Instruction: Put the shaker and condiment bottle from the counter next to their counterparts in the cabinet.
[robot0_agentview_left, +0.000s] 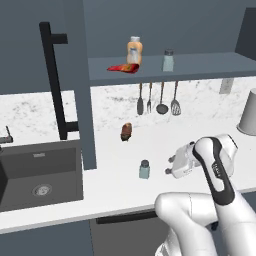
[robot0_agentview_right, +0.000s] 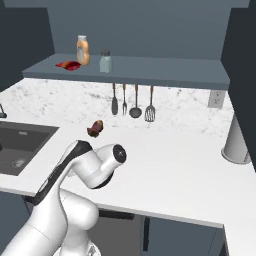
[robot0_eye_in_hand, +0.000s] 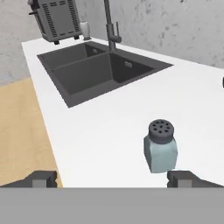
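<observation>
gripper (robot0_eye_in_hand: 112, 178) with its two dark fingertips (robot0_eye_in_hand: 42, 178) spread as wide as they go, holding and touching nothing. in the hand view the fingertips stand at either side of the bottom edge, and the shaker (robot0_eye_in_hand: 160, 146) stands upright on the counter (robot0_eye_in_hand: 100, 131) just beyond them, nearer one fingertip than the other, so it is not yet centred in the gap. the wide spread suits an approach: the jaws could pass on both sides of the small body before closing, though the hand would likely need a sideways correction first.

in the left base view the gripper (robot0_agentview_left: 169, 165) hangs just beside the same shaker (robot0_agentview_left: 144, 169), apart from it, the wrist turned so the fingers point across the worktop toward the sink (robot0_agentview_left: 40, 172). the sink and its faucet (robot0_eye_in_hand: 110, 26) lie further along that line in the hand view, with a grey slotted appliance (robot0_eye_in_hand: 56, 18) at the far end of the counter.

a brown lump (robot0_agentview_left: 126, 131) lies on the counter beyond the shaker, near the wall, below hanging utensils (robot0_agentview_left: 157, 98).

on the cabinet (robot0_agentview_left: 165, 35) shelf a red packet lies flat, just beside the orange bottle (robot0_agentview_left: 134, 51) with the white cap; the second shaker (robot0_agentview_left: 168, 60) stands upright a little apart from them. the door with its long black handle (robot0_agentview_left: 54, 80) stands open, leaving the shelf reachable. by this layout, the counter shaker remains to be lifted to its twin.
</observation>
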